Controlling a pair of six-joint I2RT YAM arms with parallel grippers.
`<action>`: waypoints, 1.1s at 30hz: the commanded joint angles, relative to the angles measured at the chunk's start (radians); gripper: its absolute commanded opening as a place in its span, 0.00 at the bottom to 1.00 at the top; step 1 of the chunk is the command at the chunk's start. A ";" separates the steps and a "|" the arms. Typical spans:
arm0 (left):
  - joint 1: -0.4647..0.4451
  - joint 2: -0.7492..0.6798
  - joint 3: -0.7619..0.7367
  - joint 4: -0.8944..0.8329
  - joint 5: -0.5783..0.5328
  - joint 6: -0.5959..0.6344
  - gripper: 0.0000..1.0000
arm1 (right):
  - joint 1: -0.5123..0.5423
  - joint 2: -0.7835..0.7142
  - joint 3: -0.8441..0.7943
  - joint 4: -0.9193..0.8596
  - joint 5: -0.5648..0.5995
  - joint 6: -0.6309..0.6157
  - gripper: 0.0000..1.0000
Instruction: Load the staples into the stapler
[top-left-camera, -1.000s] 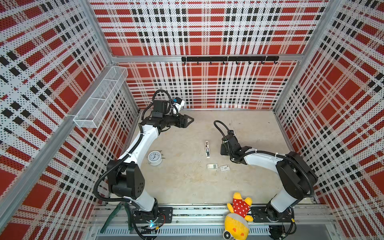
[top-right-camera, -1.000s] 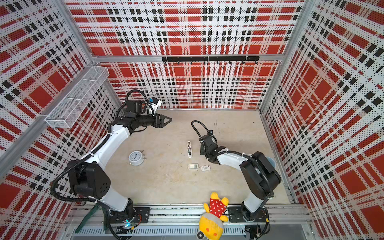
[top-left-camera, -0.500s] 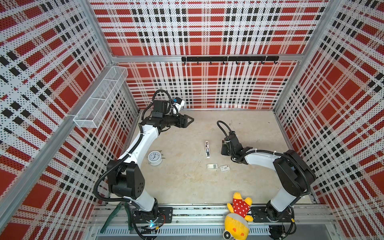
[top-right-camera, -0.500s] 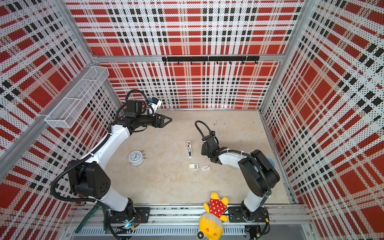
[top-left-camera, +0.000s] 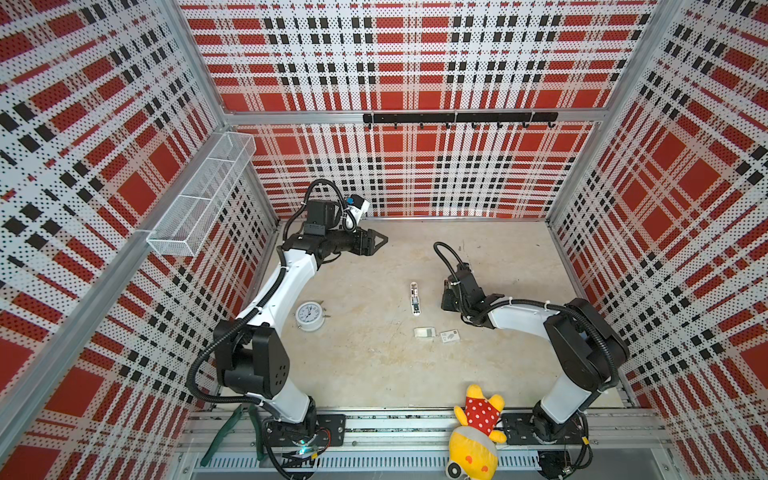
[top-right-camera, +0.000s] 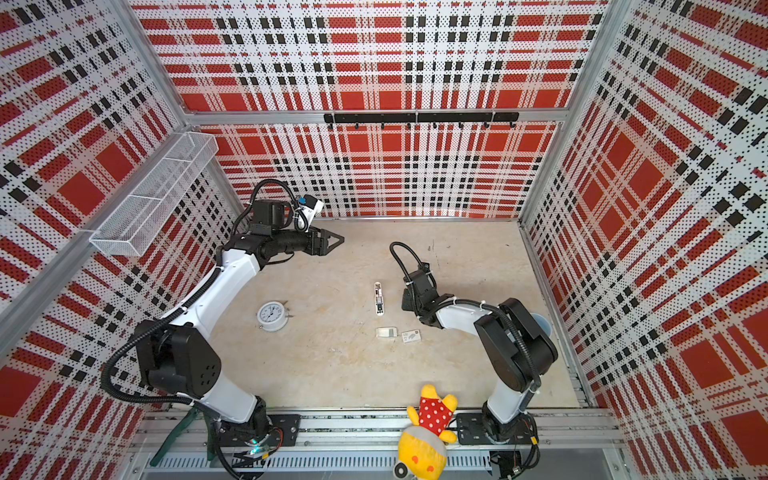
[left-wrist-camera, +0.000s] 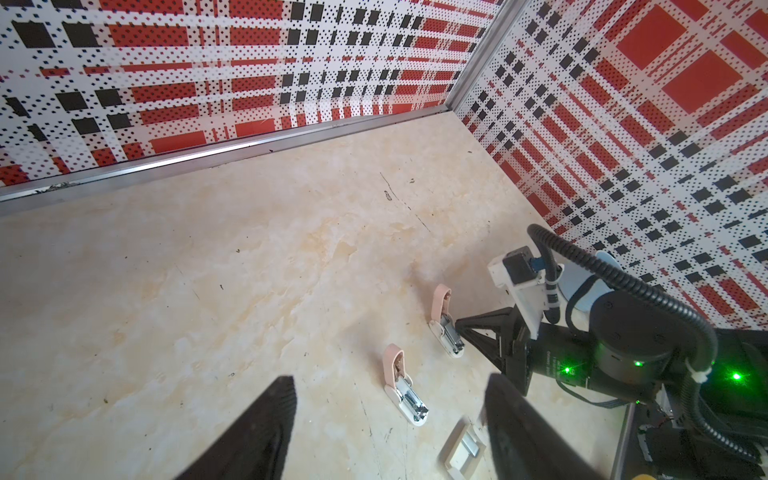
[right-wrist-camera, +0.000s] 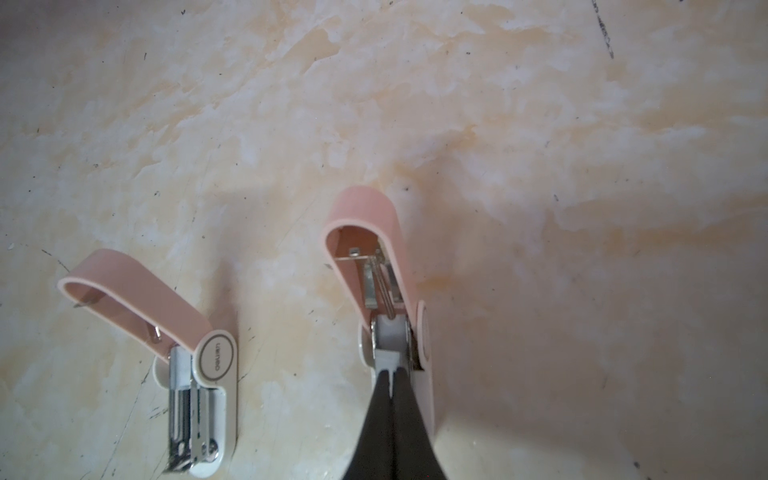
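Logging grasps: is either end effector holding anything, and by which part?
Left end effector open, empty. Right end effector shut, tips at the open pink stapler's white rail; a pinched staple strip cannot be told.

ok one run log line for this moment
left gripper open, near back wall | right gripper shut, fingers at open stapler | second stapler open, free | staple box on table
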 joint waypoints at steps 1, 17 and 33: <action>0.012 -0.003 0.000 0.009 0.010 -0.002 0.75 | -0.004 0.028 -0.003 0.034 -0.003 0.007 0.05; 0.012 -0.001 -0.002 0.011 0.009 -0.002 0.75 | -0.004 0.044 -0.013 0.037 0.004 0.014 0.05; 0.014 -0.013 0.015 0.007 0.006 -0.002 0.75 | -0.029 -0.014 0.114 -0.044 -0.039 -0.064 0.15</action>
